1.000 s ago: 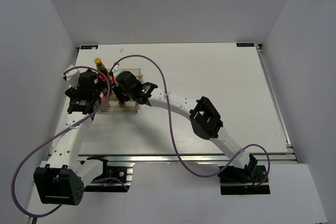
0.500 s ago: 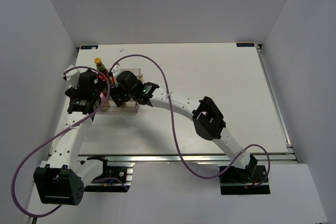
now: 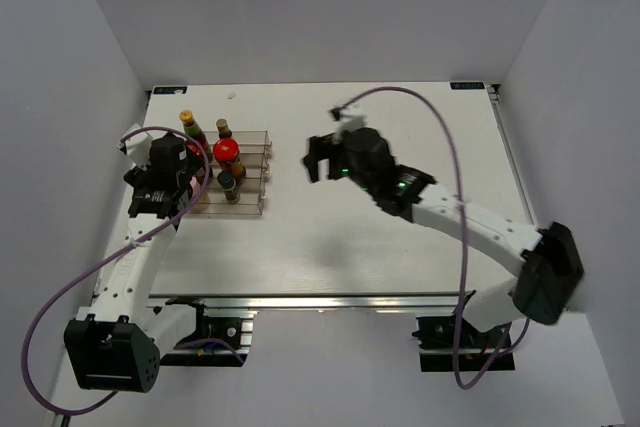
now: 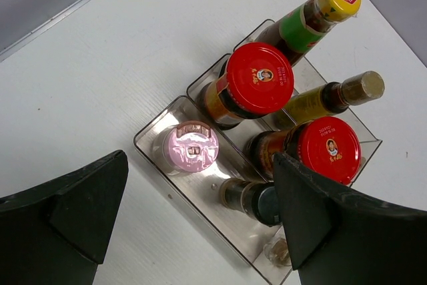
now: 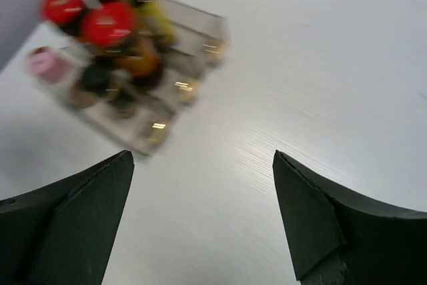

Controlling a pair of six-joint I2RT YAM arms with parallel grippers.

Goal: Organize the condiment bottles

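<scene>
Clearance first: the table (image 3: 420, 237) lies bare to the right of the clear tiered rack (image 4: 220, 177). We find the right gripper (image 3: 312, 159) over that open stretch, well apart from the rack, its fingers spread wide with nothing between them. The rack sits near the table's left edge, where room is tight.

All six condiment bottles (image 3: 226, 153) stand upright in the rack. The left wrist view shows them plainly:
- Far row: a yellow-capped green-labelled bottle (image 4: 313, 18) and a slim yellowish bottle (image 4: 333, 95).
- Middle row: a red-lidded jar (image 4: 257, 79) and a second red-lidded jar (image 4: 327, 148).
- Near row: a pink-capped bottle (image 4: 191, 148) and a dark-capped bottle (image 4: 257, 198).

The left gripper (image 4: 200, 157) hovers above them, fingers wide apart, gripping nothing.

In the top view the left arm (image 3: 140, 247) partly hides the pink-capped bottle. The right wrist view is blurred. There the bottles are only smears of colour at upper left, and we cannot read their labels.
</scene>
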